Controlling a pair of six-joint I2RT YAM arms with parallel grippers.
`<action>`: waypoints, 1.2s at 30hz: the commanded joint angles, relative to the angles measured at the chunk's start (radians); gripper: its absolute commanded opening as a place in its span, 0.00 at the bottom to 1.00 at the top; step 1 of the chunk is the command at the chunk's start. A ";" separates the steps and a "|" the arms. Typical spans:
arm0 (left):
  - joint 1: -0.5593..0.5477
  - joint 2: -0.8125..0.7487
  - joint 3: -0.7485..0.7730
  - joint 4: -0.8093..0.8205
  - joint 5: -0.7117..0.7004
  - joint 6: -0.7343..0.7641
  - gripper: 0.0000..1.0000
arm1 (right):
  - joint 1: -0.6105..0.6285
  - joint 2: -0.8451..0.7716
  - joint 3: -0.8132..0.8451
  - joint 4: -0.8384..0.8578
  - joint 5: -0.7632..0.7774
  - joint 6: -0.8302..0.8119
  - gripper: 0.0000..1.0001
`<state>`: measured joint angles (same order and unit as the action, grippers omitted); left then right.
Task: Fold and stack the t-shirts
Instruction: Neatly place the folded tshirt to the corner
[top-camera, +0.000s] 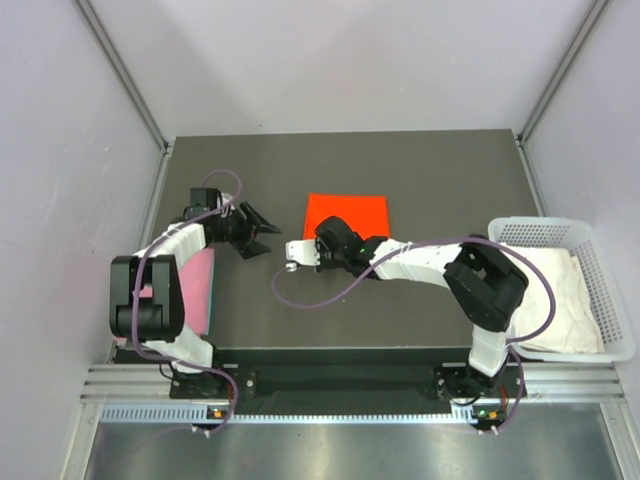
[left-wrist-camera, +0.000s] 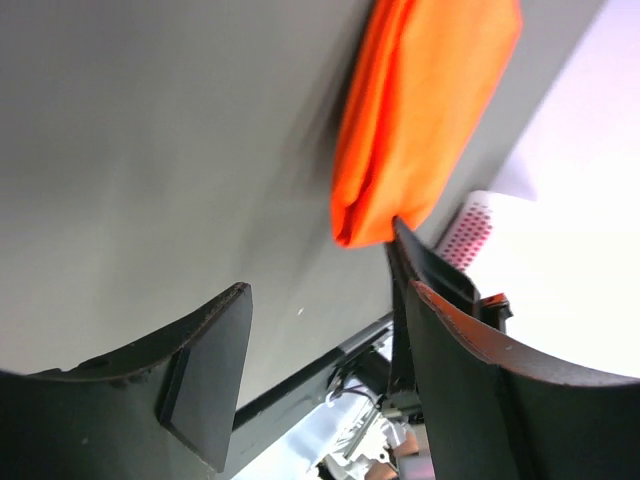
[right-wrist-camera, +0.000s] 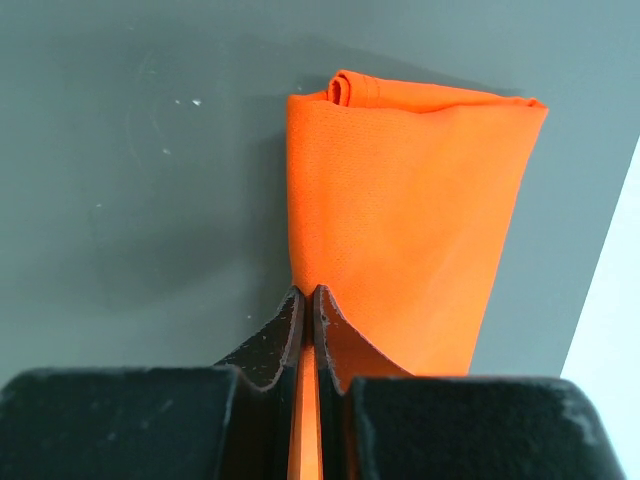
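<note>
Right arm stretched low and leftward across table (top-camera: 420, 160), elbow bent near basket (top-camera: 540, 230). Right gripper (right-wrist-camera: 308, 298): 2 fingers clamped on near edge of folded orange-red t-shirt (right-wrist-camera: 410, 210), flat at table centre. Left arm folded back; left gripper (top-camera: 260, 232) spread wide, holding nothing (near shirt's left edge, not touching). Pink t-shirt (top-camera: 198, 290) under left arm. White t-shirt (top-camera: 575, 290) in basket.

Bright, even, diffuse light; shadows soft.
Top view is sharp around the orange-red t-shirt (top-camera: 347, 212); left wrist view smears the shirt (left-wrist-camera: 420, 110), with blown-out white right of it; right wrist view shows the shirt (right-wrist-camera: 410, 220) crisply, weave visible, faint shadow left of it.
</note>
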<state>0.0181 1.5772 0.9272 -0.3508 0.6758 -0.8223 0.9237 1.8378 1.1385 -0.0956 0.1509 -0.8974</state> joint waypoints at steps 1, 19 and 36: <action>-0.006 0.046 -0.004 0.211 0.093 -0.090 0.68 | -0.023 -0.061 -0.002 -0.003 -0.048 0.003 0.00; -0.141 0.317 0.032 0.660 0.038 -0.340 0.71 | -0.095 -0.089 0.052 -0.053 -0.181 0.055 0.00; -0.239 0.464 0.119 0.678 -0.050 -0.364 0.71 | -0.134 -0.167 0.027 -0.044 -0.237 0.091 0.00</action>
<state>-0.2047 2.0064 1.0130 0.3130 0.6807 -1.1885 0.7986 1.7336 1.1465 -0.1661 -0.0452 -0.8227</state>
